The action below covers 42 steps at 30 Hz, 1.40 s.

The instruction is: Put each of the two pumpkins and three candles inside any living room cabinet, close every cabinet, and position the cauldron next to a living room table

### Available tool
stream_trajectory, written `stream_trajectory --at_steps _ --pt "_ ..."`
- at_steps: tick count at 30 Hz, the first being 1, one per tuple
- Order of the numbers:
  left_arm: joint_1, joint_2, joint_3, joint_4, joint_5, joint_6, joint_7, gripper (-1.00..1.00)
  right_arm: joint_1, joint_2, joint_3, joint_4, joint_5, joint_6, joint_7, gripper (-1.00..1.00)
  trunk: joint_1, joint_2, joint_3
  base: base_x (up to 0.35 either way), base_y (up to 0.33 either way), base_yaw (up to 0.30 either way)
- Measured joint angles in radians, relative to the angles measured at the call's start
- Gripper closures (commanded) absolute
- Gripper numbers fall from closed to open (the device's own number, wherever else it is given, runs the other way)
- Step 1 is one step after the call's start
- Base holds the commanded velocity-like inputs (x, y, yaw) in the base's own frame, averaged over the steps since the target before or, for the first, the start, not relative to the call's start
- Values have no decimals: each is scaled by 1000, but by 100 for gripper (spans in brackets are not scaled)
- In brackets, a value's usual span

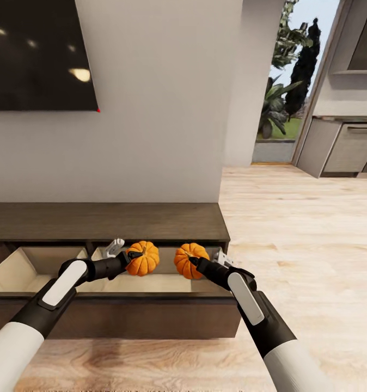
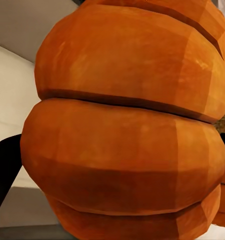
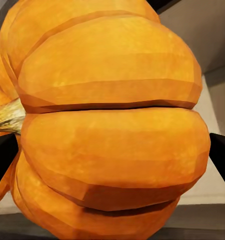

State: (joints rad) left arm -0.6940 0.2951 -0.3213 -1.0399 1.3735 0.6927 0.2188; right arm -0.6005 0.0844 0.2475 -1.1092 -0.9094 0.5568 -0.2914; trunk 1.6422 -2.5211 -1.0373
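Observation:
Two orange ribbed pumpkins hang side by side over the open right drawer of the low dark brown cabinet (image 1: 104, 220). My left gripper (image 1: 133, 258) is shut on the left pumpkin (image 1: 144, 258), whose ribs (image 2: 127, 125) fill the left wrist view. My right gripper (image 1: 194, 262) is shut on the right pumpkin (image 1: 188, 259), seen up close (image 3: 110, 125) with its brownish stem (image 3: 6, 116) to one side. The drawer's pale beige interior (image 1: 151, 283) lies just below both. The candles, the cauldron and the table are out of view.
A second open drawer (image 1: 25, 269) sits to the left. A dark TV screen (image 1: 39, 54) hangs on the wall above. Pale wood floor (image 1: 303, 234) stretches right toward grey kitchen cabinets (image 1: 349, 147) and a window with plants.

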Motion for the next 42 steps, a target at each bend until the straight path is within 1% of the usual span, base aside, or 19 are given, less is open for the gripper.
stream_trajectory --at_steps 2,3,4,6,8,10,13,19,20,22,24,29,32,36,42 --pt "0 0 0 0 1 0 2 100 -3 0 0 2 2 1 -15 100 1 0 -8 0 0 0" --pt "0 0 0 0 1 0 5 100 -5 0 0 3 4 2 -39 100 1 -1 -12 0 0 0" --pt "0 0 0 0 1 0 7 100 -9 2 0 4 6 2 -75 100 1 -1 -12 0 0 0" --pt "0 0 0 0 3 -1 9 100 -13 5 1 4 -4 0 -97 100 1 -1 -12 0 0 0" --pt "0 0 0 -1 2 -1 11 100 -15 7 1 4 -4 1 -110 100 1 -1 -12 0 0 0" --pt "0 0 0 -1 2 0 12 100 -16 8 1 5 -4 1 -114 100 1 -1 -12 0 0 0" --pt "0 0 -2 -1 1 0 14 100 -17 9 1 5 -3 2 -121 100 3 -1 -23 0 0 0" --pt "0 0 -2 -4 3 0 17 100 -18 9 3 5 -3 2 -124 100 3 -2 -23 0 0 0" --pt "0 0 -2 -3 3 0 18 100 -18 9 10 5 -5 2 -124 100 3 -2 -23 0 0 0" --pt "0 0 -2 -2 1 0 21 100 -18 11 24 5 -5 2 -125 100 4 -2 -31 0 0 0" --pt "0 0 -2 -1 -1 1 41 100 -21 14 35 5 -4 1 -134 100 4 -2 -39 0 0 0" --pt "0 0 1 -5 3 1 95 100 -27 17 44 5 -3 1 -154 100 4 -2 -39 0 0 0" --pt "0 0 1 -6 4 1 107 100 -27 17 45 5 -3 1 -156 100 4 -2 -39 0 0 0" --pt "0 0 0 -5 4 2 122 100 -27 17 46 5 -3 2 -158 100 6 -3 -54 0 0 0" --pt "0 0 1 -8 6 2 146 100 -28 17 50 5 -4 1 -158 100 6 -3 -54 0 0 0"
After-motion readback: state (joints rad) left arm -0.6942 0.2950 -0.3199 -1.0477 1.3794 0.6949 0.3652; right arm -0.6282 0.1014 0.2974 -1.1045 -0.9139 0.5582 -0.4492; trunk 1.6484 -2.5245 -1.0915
